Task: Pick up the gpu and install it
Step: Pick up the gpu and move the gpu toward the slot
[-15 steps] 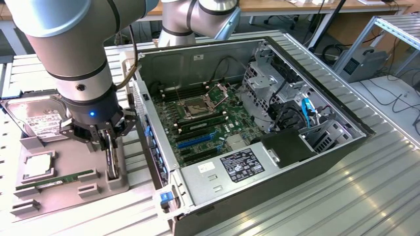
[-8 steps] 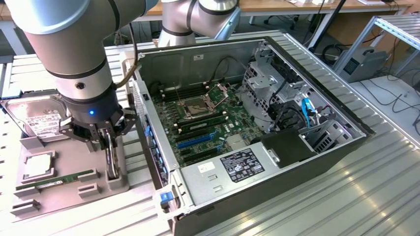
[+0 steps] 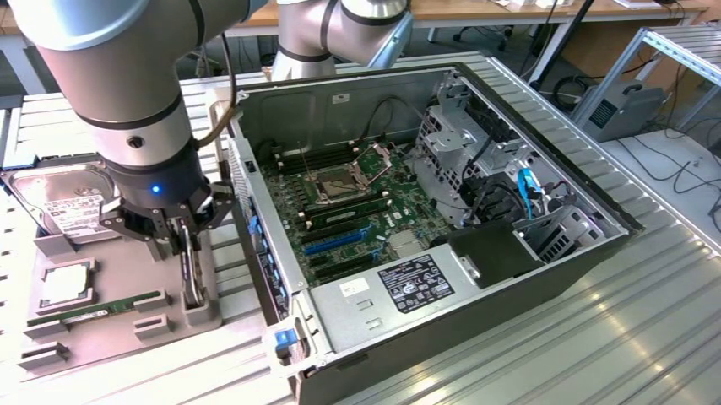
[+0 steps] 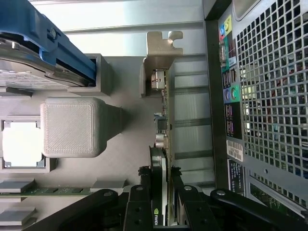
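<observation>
Closest to us, the gripper (image 4: 160, 175) stands clenched on the gpu (image 4: 158, 161), one of its fingers (image 4: 140, 195) on each face of the card. The gpu stands on edge directly beneath the gripper, and as far as we can tell it sits in its slot in the grey holder tray (image 3: 113, 329). Its silver end bracket (image 4: 161, 53) reaches out ahead of the fingertips. The open computer case (image 3: 541, 287) stands just beside the gripper, and the hard drive (image 3: 67, 207) lies near on the other side. To do this pick well, we judge the grip should stay square across the card. The pull should run straight up along the slot, since any tilt could jam the bracket against the holder's wall.
</observation>
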You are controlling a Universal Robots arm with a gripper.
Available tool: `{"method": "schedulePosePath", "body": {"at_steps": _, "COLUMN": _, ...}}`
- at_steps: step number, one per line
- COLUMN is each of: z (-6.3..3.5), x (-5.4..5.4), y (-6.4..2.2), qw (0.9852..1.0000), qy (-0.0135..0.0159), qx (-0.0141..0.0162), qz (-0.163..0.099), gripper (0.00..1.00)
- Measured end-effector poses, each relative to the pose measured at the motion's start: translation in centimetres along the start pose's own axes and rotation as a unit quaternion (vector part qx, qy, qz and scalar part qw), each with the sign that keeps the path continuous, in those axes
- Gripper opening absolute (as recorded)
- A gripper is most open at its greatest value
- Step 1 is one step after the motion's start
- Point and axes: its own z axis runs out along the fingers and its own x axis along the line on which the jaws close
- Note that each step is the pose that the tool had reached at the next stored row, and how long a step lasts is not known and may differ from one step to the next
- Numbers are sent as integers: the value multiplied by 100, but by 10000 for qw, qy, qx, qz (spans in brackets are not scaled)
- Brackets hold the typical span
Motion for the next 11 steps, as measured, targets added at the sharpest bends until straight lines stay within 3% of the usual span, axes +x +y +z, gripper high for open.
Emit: {"method": "schedulePosePath", "body": {"at_steps": 11, "z": -93, "x": -2, "y": 4, "qw": 10000, "qy": 0, "qx": 0, "qz": 0, "gripper": 27}}
